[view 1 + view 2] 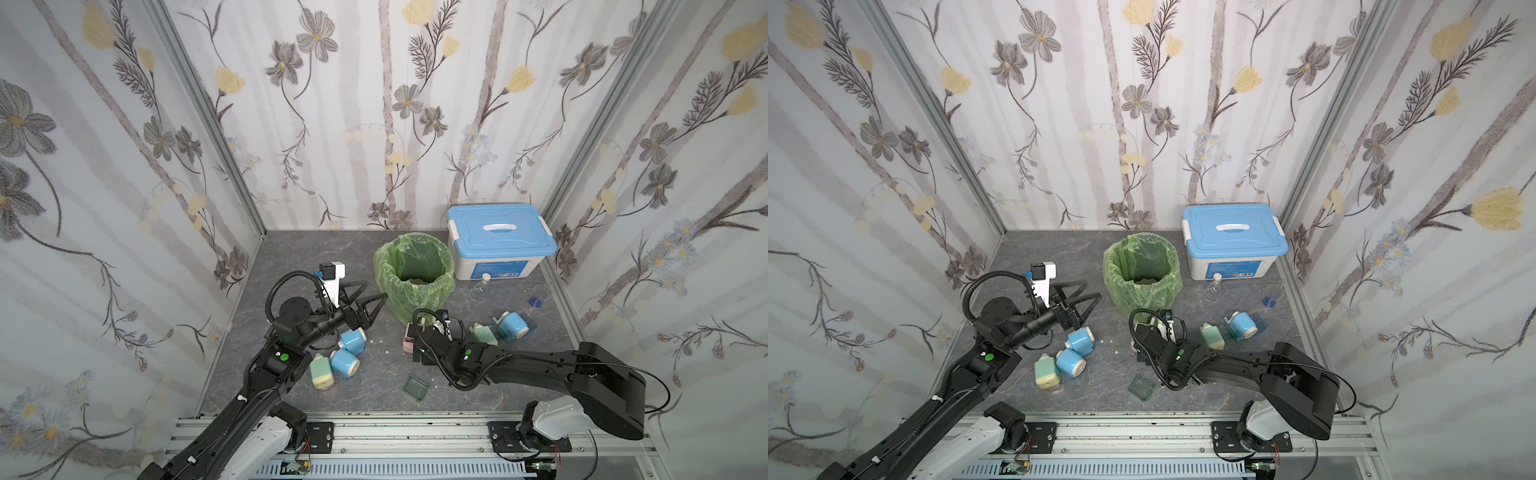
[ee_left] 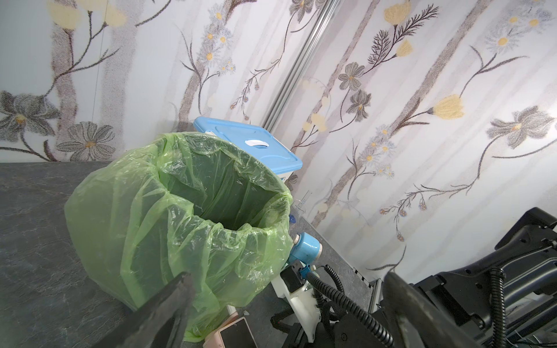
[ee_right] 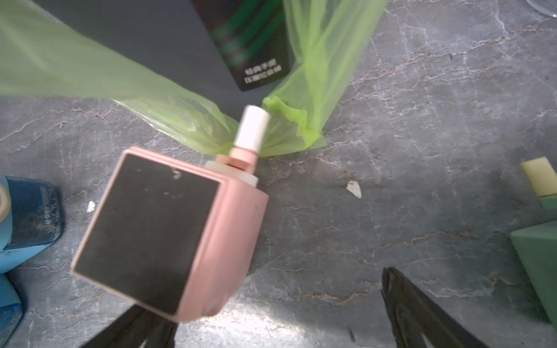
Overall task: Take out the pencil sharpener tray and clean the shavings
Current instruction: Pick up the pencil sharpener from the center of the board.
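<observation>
The right tool [image 3: 265, 298] hangs low over the tabletop [image 3: 422, 150] with its fingers spread wide and nothing between them. The pink sharpener [image 3: 168, 235] lies on its side just ahead of it, and its white crank knob touches the loose folds of the green bag [image 3: 187, 117] at the foot of the bin [image 1: 390, 286]. I cannot tell whether the dark square face is the front of its tray, or whether a tray is inside at all. A few whitish shavings [image 3: 354, 189] lie on the tabletop beside the sharpener, and a clear green tray [image 1: 415, 386] lies alone near the front edge, well apart. The left tool [image 1: 377, 290] is also spread and empty, in the air just beside the bin. The first risk, in my judgement, is that the sharpener slides: it rests tilted on a smooth surface, so one finger arriving before the other could push it into the bag folds instead of gripping it. A finger could also catch the thin plastic and drag the bin. If the tray comes out tilted or with a jerk, the shavings would probably fall on the tabletop and not into the bin. Both arms work close together near the bin, so a careless move may knock one against the other.
</observation>
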You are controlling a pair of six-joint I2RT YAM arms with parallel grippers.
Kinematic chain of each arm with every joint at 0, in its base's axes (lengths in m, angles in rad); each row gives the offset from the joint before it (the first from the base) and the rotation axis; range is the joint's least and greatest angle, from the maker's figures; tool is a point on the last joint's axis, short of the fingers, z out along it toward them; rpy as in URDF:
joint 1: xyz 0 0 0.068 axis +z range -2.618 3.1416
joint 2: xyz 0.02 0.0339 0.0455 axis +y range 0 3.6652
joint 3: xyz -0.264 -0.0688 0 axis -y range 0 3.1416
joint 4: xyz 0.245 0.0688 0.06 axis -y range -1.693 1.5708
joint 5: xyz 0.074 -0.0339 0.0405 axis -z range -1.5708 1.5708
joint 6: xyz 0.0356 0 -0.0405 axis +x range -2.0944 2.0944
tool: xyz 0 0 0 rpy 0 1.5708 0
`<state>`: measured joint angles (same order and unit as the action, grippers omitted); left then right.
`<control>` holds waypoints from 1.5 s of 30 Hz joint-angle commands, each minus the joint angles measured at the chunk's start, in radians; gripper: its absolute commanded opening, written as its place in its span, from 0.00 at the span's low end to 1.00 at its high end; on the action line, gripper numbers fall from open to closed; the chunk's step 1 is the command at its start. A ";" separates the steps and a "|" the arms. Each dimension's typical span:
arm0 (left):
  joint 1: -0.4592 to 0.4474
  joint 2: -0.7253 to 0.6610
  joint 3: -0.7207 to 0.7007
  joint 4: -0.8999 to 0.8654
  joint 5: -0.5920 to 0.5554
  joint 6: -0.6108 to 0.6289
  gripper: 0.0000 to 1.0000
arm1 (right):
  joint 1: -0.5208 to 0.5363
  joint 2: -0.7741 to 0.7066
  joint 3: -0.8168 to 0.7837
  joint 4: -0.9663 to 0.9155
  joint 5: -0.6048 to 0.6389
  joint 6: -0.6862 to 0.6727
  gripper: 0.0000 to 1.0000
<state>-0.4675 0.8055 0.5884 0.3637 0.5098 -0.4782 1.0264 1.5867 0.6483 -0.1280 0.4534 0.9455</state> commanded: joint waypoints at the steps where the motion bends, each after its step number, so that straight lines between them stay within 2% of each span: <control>1: 0.001 0.001 0.002 0.044 0.012 -0.008 1.00 | -0.009 -0.046 -0.045 -0.037 0.005 0.017 0.99; 8: 0.001 0.001 0.001 0.046 0.012 -0.009 1.00 | -0.007 -0.142 -0.084 -0.052 0.022 -0.026 0.99; 11: 0.001 0.001 0.003 0.046 0.013 -0.010 1.00 | 0.020 -0.201 -0.100 0.044 -0.003 -0.148 0.98; 15: 0.001 -0.002 0.002 0.042 0.013 -0.008 1.00 | 0.032 -0.252 -0.085 0.142 -0.099 -0.327 0.98; 17: 0.001 -0.006 -0.002 0.043 0.013 -0.009 1.00 | 0.029 -0.253 -0.054 0.149 -0.140 -0.366 0.99; 24: 0.001 -0.023 -0.008 0.037 0.007 -0.003 1.00 | 0.014 -0.101 0.120 0.089 -0.176 -0.440 1.00; 30: 0.001 -0.041 -0.008 0.024 0.001 0.003 1.00 | -0.002 0.057 0.213 0.030 -0.156 -0.412 1.00; 45: 0.001 -0.034 -0.004 0.025 0.005 -0.003 1.00 | 0.011 0.164 0.222 0.080 -0.182 -0.446 0.97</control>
<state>-0.4675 0.7723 0.5816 0.3695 0.5125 -0.4786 1.0359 1.7382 0.8696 -0.0933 0.2657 0.5129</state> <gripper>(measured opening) 0.997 0.978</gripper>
